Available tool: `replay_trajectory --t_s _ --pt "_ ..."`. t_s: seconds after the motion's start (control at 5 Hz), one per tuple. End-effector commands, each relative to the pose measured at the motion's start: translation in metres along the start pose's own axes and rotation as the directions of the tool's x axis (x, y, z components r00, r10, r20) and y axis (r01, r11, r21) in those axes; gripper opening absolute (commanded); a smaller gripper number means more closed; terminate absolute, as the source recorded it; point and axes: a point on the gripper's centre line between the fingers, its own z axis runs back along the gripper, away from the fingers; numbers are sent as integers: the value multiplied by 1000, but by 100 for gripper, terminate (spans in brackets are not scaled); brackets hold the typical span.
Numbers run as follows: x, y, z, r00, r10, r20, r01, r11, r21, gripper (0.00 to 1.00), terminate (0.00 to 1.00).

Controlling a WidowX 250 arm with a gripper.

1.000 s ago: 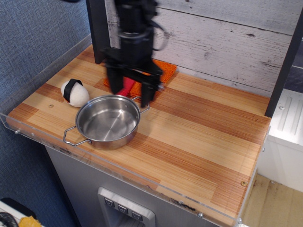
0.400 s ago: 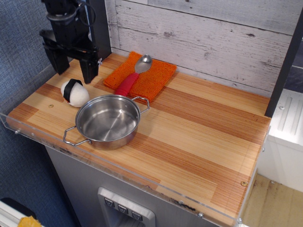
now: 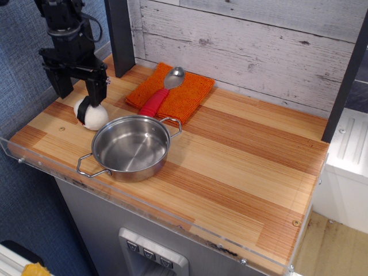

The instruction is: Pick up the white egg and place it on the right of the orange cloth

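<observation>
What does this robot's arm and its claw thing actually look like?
The arm is black all over, a blocky column of dark parts with a thin black cable looping off its side. At its end, the gripper has a wide black crossbar carrying two flat, straight black fingers. A small marking or screw shows at the crossbar's right end.

My arm is matte black throughout, a blocky column of stacked housings with dark cables looping along its side. It ends in a wide crossbar carrying the gripper (image 3: 78,92), two thick, square-edged black fingers (image 3: 95,91). I see a small marking or screw at the crossbar's right end.
</observation>
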Motion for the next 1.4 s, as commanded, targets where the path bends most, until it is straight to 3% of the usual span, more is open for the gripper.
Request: replay_trajectory --t_s 0.0,0.2,0.4,1.0,1.2 --pt "8 -3 2 1000 -10 7 10 1000 4 100 0" --pt "5 -3 -8 1000 8 -19 -9 999 -54 100 0" --pt "5 -3 -20 997 -10 -75 4 997 -75 0 0" --pt "5 -7 -9 997 -27 -70 24 998 -55 0 0" --pt "7 -12 24 1000 -6 -11 5 1000 -26 0 0"
